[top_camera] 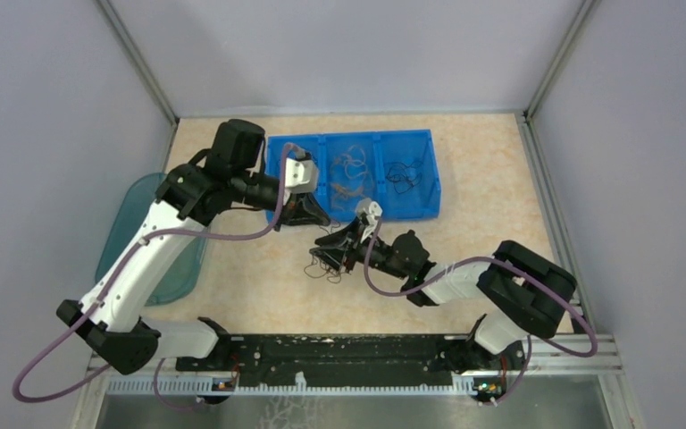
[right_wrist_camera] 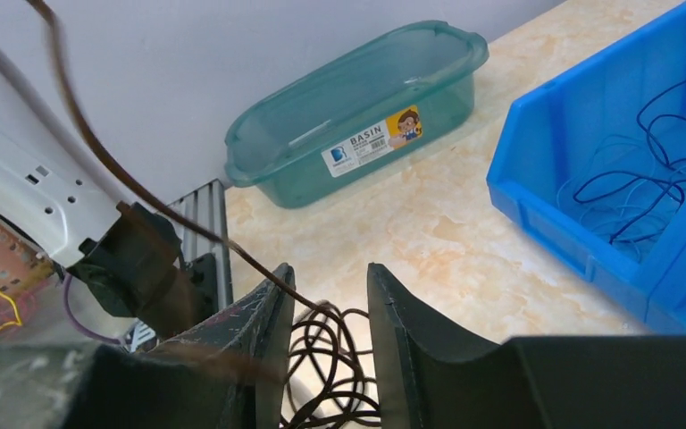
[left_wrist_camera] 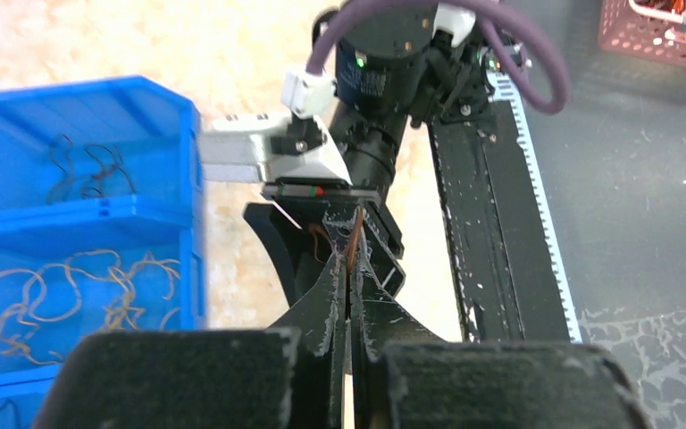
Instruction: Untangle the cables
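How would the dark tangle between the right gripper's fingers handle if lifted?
Probably floppy and light: the dark tangle is thin loose coils. Likely to snag or drag, since a brown strand from it is pinched in the left gripper.

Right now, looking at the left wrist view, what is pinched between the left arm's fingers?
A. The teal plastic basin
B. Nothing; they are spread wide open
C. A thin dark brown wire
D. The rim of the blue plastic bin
C: in the left wrist view the left arm's fingers are pressed together, and a thin dark brown wire runs out from between their tips.
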### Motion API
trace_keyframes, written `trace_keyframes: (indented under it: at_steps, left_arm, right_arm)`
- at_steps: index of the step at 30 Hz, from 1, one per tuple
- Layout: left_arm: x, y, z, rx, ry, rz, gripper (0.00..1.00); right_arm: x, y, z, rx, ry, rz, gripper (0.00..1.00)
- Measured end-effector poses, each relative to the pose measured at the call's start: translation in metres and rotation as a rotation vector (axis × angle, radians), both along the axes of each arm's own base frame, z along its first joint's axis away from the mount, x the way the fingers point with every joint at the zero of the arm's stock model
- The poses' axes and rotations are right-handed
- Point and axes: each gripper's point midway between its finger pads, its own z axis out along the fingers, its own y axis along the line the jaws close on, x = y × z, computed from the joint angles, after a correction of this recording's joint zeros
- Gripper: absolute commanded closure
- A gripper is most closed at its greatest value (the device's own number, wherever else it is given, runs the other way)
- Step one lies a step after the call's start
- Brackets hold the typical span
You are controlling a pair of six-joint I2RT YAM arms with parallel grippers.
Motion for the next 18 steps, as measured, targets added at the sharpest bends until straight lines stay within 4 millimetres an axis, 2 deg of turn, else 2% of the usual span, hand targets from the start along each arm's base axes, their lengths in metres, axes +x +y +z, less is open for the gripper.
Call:
trace_keyframes:
  at_steps: [9,13,15,18]
  left_arm:
    - [0.0,-0.003,0.077,-0.171,-0.13,0.037,1.0]
    - [0.003,-0.005,0.102,-0.239,-0.183,0.062,1.0]
    - [0.007,-0.005,0.114,-0.267,-0.218,0.085,1.0]
    - [0.025,-0.002,0.137,-0.316,-0.32,0.176,1.0]
  right_arm:
    - [-0.005,-0.012,-0.022,-0.005,0.053,-0.044,0.61]
    - [-0.005,-0.017,-0.031,-0.017,0.067,-0.069,0.61]
    - [-0.006,-0.021,-0.037,-0.026,0.076,-0.083,0.61]
    - [-0.007,-0.027,-0.052,-0.055,0.097,-0.106,0.61]
